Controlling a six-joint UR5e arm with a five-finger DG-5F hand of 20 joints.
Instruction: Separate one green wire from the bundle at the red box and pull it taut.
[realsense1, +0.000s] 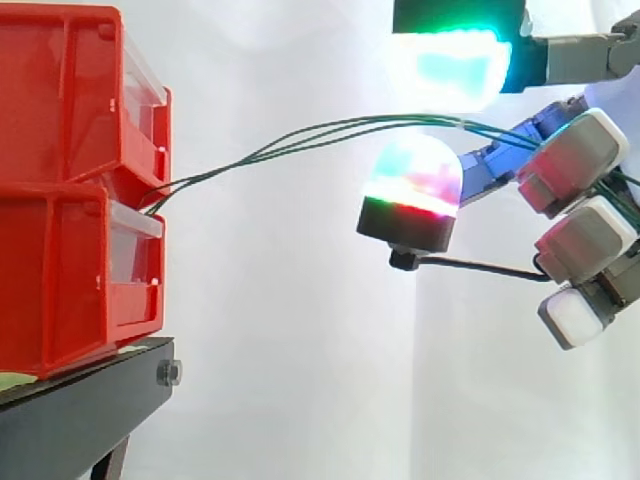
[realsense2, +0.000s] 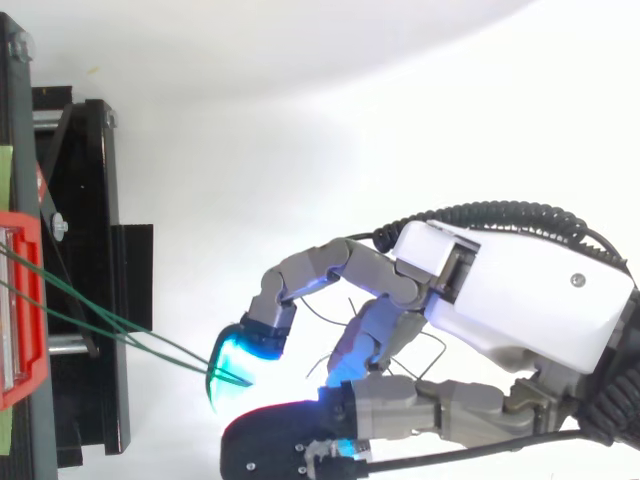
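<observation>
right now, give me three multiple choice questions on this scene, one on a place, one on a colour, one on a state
1. Where do the wires leave the bins?
A. between the upper and lower bin
B. over the top of the upper bin
C. under the lower bin

2. What colour are the bins?
A. blue
B. red
C. yellow

3. How are the hand's fingers?
A. straight, clear of the wires
B. curled, closing on the wires
C. flat on the bins

Key:
1 A, the wires come out where the two bins meet.
2 B, both are red.
3 B, the curled fingers meet at the wires' end in the top view.
</observation>
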